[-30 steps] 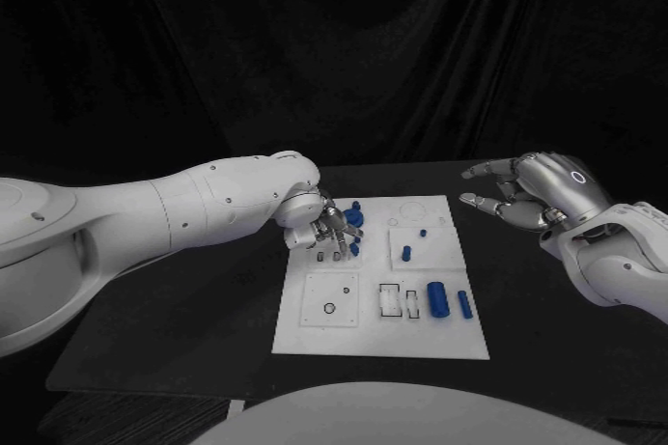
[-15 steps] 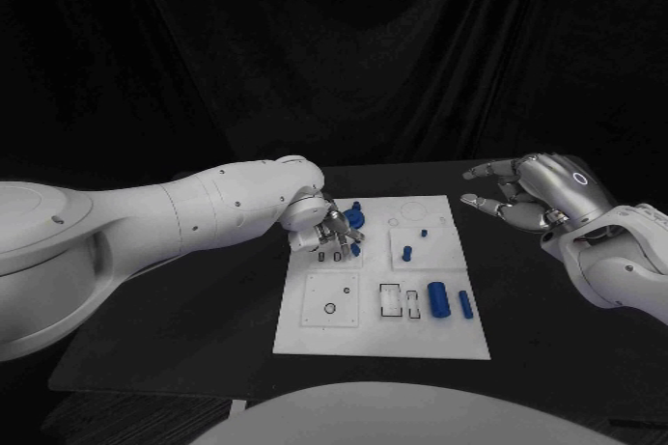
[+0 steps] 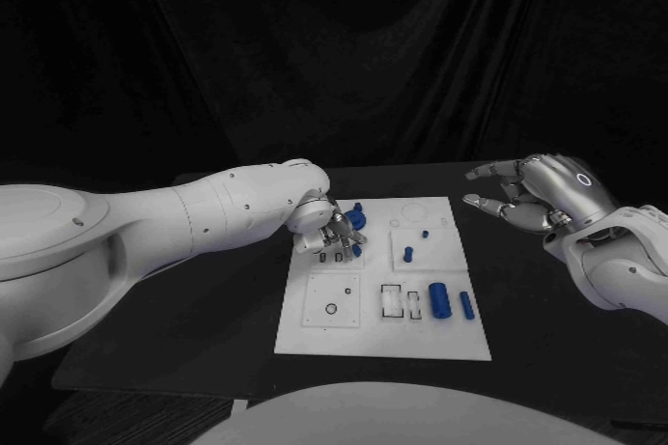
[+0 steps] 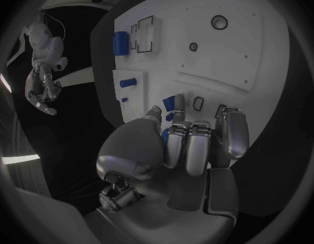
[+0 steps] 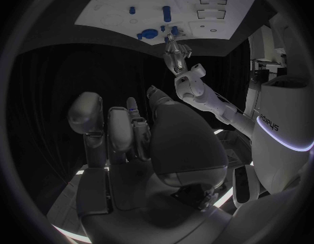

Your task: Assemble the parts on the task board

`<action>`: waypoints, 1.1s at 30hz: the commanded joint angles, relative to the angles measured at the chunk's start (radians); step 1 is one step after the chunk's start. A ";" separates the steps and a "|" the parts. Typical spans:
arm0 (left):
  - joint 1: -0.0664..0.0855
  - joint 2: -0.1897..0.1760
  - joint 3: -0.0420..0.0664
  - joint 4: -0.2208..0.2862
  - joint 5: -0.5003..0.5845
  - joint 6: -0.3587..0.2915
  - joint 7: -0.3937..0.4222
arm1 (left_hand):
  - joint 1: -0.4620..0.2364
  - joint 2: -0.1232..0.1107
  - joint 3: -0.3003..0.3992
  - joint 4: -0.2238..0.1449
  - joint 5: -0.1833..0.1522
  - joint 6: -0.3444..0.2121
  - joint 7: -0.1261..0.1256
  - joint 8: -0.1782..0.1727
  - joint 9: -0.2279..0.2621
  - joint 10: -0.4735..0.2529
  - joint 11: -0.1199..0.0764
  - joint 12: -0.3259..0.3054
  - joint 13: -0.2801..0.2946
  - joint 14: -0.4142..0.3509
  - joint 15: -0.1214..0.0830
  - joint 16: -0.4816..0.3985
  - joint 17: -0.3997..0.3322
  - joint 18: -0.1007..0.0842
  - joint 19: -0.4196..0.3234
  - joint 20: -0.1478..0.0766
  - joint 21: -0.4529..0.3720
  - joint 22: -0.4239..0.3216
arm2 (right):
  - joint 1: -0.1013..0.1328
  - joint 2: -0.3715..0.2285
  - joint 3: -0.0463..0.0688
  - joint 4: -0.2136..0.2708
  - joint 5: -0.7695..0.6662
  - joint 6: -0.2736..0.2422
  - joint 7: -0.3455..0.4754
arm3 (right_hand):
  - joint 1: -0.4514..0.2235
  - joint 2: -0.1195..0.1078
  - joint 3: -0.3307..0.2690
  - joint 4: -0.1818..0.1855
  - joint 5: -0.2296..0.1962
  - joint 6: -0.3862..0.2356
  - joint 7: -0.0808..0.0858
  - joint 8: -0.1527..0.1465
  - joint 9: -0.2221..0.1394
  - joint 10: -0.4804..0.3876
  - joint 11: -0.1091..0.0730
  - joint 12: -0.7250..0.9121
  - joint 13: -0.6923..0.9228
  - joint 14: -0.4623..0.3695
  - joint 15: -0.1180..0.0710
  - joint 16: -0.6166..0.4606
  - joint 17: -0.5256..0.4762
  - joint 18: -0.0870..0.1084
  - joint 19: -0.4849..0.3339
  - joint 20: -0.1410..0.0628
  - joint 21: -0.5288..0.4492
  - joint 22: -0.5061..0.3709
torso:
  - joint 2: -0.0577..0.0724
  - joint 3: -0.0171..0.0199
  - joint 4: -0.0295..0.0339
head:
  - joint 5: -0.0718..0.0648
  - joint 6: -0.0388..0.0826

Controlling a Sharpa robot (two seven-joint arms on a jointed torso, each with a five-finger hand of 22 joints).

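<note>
White and flat, the task board [image 3: 383, 341] lies in the middle of the black table [image 3: 208, 310], and you can see small blue parts on it. Your left arm [image 3: 167, 223] reaches in long and low across the table. Its left hand [image 3: 326, 235] points down over the far left corner of the board. The fingers [image 4: 187, 146] are bent in close together, with their tips down by a small blue part [image 4: 169, 103] next to a little slot. You cannot tell from these pictures if the hand is pinching that part or only touching it.

A blue peg [image 3: 353, 213] stands just beside that hand. A short blue pin [image 3: 406, 254] and a tiny blue dot-like part [image 3: 423, 234] sit near the middle of the board. A fat blue cylinder [image 3: 437, 300] and a thin blue rod [image 3: 465, 306] lie side by side at the board's right edge, next to two small black-edged slots [image 3: 400, 301].

Your right hand [image 3: 536, 199] is held up in the air, well apart from the board. Its fingers are loosely curled and spread, and it holds nothing.
</note>
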State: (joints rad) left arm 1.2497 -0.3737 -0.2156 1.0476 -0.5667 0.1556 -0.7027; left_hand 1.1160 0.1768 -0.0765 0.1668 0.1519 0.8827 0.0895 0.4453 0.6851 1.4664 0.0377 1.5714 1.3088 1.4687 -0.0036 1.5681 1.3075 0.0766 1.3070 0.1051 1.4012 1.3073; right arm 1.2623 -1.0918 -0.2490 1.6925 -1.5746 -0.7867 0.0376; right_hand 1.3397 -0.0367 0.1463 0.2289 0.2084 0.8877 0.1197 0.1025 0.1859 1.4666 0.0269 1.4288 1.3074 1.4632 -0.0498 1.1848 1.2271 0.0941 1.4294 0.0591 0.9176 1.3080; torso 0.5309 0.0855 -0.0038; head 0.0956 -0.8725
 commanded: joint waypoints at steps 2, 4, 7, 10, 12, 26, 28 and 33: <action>-0.003 0.005 0.001 -0.004 0.001 0.010 0.001 | 0.011 -0.001 0.005 0.001 0.001 0.003 -0.003 -0.004 0.001 0.104 -0.009 -0.001 0.262 0.102 -0.007 0.003 0.263 -0.007 -0.001 -0.002 -0.002 0.090 | -0.002 -0.002 0.001 0.003 -0.003 -0.027 0.009 | -0.001 -0.007 0.000 0.008 0.005 0.006 0.000 0.002 0.000 0.011 0.004 -0.005 0.133 0.039 0.007 -0.007 -0.003 0.010 0.004 0.001 -0.008 0.124 | 0.000 -0.0006 -0.0005 | 0.002 0.000; -0.003 0.006 0.001 -0.005 0.001 0.010 0.001 | 0.011 -0.001 0.005 0.001 0.001 0.003 -0.003 -0.004 0.001 0.104 -0.009 -0.001 0.262 0.102 -0.007 0.003 0.263 -0.007 -0.001 -0.002 -0.002 0.090 | -0.002 -0.001 0.001 0.003 -0.003 -0.027 0.009 | -0.001 -0.007 0.000 0.008 0.005 0.006 0.000 0.002 0.000 0.011 0.004 -0.005 0.133 0.039 0.007 -0.007 -0.003 0.010 0.004 0.001 -0.008 0.124 | 0.000 -0.0007 -0.0007 | 0.003 0.000; -0.004 0.010 0.001 -0.006 0.001 0.012 0.001 | 0.012 0.000 0.007 -0.001 0.001 0.004 -0.003 -0.006 0.002 0.104 -0.009 -0.001 0.262 0.102 -0.007 0.003 0.263 -0.008 0.002 -0.002 -0.001 0.092 | -0.002 -0.001 0.001 0.003 -0.003 -0.029 0.011 | 0.000 -0.007 0.000 0.009 0.005 0.007 0.000 0.001 0.000 0.009 0.004 -0.008 0.130 0.037 0.007 -0.012 -0.008 0.011 0.003 0.002 -0.015 0.123 | 0.000 -0.0007 -0.0003 | 0.006 0.000; -0.004 0.012 0.001 -0.008 0.001 0.015 0.001 | 0.012 0.000 0.008 -0.003 -0.002 0.005 -0.003 -0.007 0.003 0.104 -0.010 -0.001 0.262 0.102 -0.007 0.003 0.263 -0.009 0.004 -0.002 0.000 0.093 | -0.002 0.001 0.001 0.004 -0.001 -0.031 0.014 | -0.001 -0.006 0.000 0.010 0.005 0.008 0.000 0.001 -0.001 0.009 0.004 -0.008 0.130 0.037 0.007 -0.014 -0.009 0.011 0.003 0.002 -0.015 0.122 | 0.000 -0.0005 0.0006 | 0.007 0.000; -0.004 0.015 0.001 -0.009 0.001 0.017 0.001 | 0.013 0.000 0.009 -0.004 -0.003 0.006 -0.003 -0.008 0.004 0.104 -0.010 -0.001 0.262 0.102 -0.007 0.003 0.263 -0.008 0.003 -0.002 -0.001 0.093 | -0.002 0.002 0.001 0.004 0.003 -0.033 0.017 | -0.001 -0.006 0.000 0.010 0.005 0.008 0.000 0.001 -0.001 0.009 0.004 -0.008 0.130 0.037 0.007 -0.014 -0.009 0.011 0.003 0.002 -0.015 0.122 | -0.001 -0.0004 0.0007 | 0.008 0.000; -0.009 0.023 0.001 -0.022 0.001 0.028 -0.002 | 0.028 0.001 0.030 -0.027 0.004 0.011 -0.007 -0.022 0.011 0.104 -0.013 -0.001 0.262 0.102 -0.010 0.003 0.263 -0.009 0.008 -0.004 -0.001 0.096 | -0.002 0.000 0.001 0.005 0.008 -0.033 0.017 | -0.001 -0.006 0.000 0.010 0.005 0.010 0.000 0.001 -0.001 0.010 0.004 -0.008 0.130 0.037 0.007 -0.015 -0.010 0.011 0.003 0.002 -0.018 0.122 | -0.001 0.0002 0.0005 | 0.005 0.000; -0.011 0.025 0.001 -0.023 0.001 0.031 -0.003 | 0.031 0.001 0.034 -0.032 0.005 0.012 -0.008 -0.025 0.013 0.104 -0.014 -0.001 0.262 0.102 -0.011 0.003 0.263 -0.009 0.009 -0.005 0.000 0.097 | -0.002 0.000 0.001 0.005 0.008 -0.032 0.016 | 0.000 -0.006 0.000 0.010 0.005 0.011 0.000 0.001 -0.001 0.010 0.004 -0.007 0.131 0.036 0.007 -0.017 -0.011 0.012 0.002 0.002 -0.020 0.121 | -0.001 0.0004 0.0009 | 0.003 0.000; -0.012 0.027 0.001 -0.026 0.001 0.035 -0.005 | 0.051 0.001 0.060 -0.058 0.011 0.019 -0.012 -0.038 0.021 0.104 -0.017 -0.001 0.262 0.102 -0.014 0.003 0.263 -0.009 0.012 -0.008 -0.002 0.099 | -0.002 0.001 0.001 0.005 0.008 -0.030 0.015 | 0.000 -0.006 0.000 0.011 0.005 0.013 0.000 0.002 0.000 0.010 0.003 -0.007 0.131 0.036 0.007 -0.018 -0.012 0.012 0.003 0.003 -0.019 0.121 | -0.001 0.0008 0.0008 | -0.002 0.000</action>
State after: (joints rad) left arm 1.2400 -0.3494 -0.2155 1.0219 -0.5669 0.1746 -0.7031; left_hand 1.1601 0.1762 -0.0204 0.1107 0.1582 0.8936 0.0786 0.4100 0.7048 1.4645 0.0286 1.5714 1.3089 1.4688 -0.0109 1.5681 1.3074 0.0767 1.3142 0.0979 1.4012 1.3073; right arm 1.2622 -1.0905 -0.2490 1.6947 -1.5661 -0.7990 0.0507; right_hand 1.3396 -0.0367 0.1463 0.2346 0.2084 0.8951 0.1196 0.1025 0.1857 1.4667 0.0269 1.4243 1.3074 1.4632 -0.0498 1.1732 1.2162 0.0941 1.4294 0.0591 0.9020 1.3076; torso 0.5294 0.0857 -0.0029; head 0.0952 -0.8725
